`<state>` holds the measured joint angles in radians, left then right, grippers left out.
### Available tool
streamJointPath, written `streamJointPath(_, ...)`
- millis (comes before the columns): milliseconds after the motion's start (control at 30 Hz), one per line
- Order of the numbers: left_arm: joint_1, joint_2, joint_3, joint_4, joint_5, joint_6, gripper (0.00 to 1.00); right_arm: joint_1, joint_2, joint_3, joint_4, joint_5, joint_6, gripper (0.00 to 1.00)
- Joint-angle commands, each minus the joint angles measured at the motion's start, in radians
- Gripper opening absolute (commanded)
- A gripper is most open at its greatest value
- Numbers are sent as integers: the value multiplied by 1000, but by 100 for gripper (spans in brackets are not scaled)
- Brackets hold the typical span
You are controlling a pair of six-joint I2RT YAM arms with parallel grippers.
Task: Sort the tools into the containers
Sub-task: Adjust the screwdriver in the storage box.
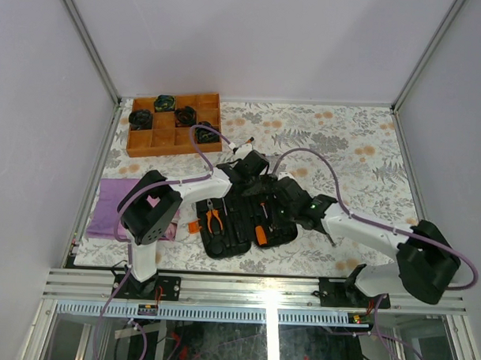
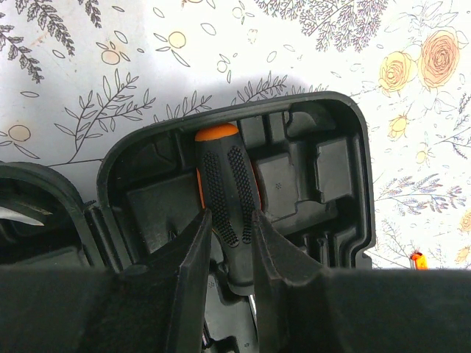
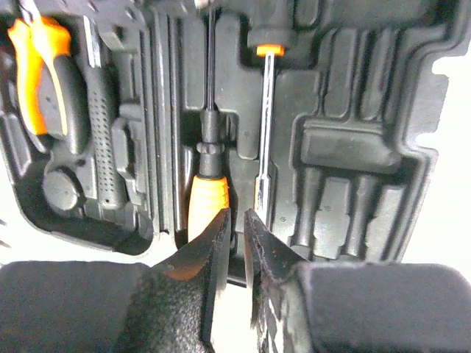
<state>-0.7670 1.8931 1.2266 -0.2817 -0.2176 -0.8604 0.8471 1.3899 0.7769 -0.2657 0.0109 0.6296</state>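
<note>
Screwdrivers (image 1: 260, 233) lie in the open case (image 1: 222, 249) mid-desk (image 1: 360, 152), both arms crowding over it; a wooden tray (image 1: 175, 124) and purple cloth (image 1: 113, 207) sit well apart. Left wrist: your left tool (image 2: 229, 224) clamps a black-handled screwdriver (image 2: 224, 184) inside the case. Right wrist: your right tool (image 3: 236, 220) hangs nearly closed beside an orange-handled screwdriver (image 3: 208, 198); you cannot tell whether it grips.

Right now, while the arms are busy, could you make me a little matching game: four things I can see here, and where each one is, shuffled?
Things:
1. orange-handled pliers
2. black-handled screwdriver
3. wooden tray
4. purple cloth

Places:
A. far left corner of the table
B. between the fingers of the left tool
C. lying in the black case, nothing gripping it
D. flat on the table beside the left arm

Pairs: 1-C, 2-B, 3-A, 4-D.
</note>
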Motion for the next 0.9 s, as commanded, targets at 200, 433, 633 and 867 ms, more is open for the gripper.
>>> streamJointPath(200,-3,77,-49,-86,-10,8,13,3,3,22,3,69,-26,22)
streamJointPath(433,-4,78,-46,-86,-8,9,13,3,67,35,-14,52,-25,21)
streamJointPath(633,-5,81,-42,-84,-2,8,13,3,121,58,-69,60,-26,17)
streamJointPath(867,-6,84,-39,-88,-1,16,12,3,142,57,-101,76,-15,0)
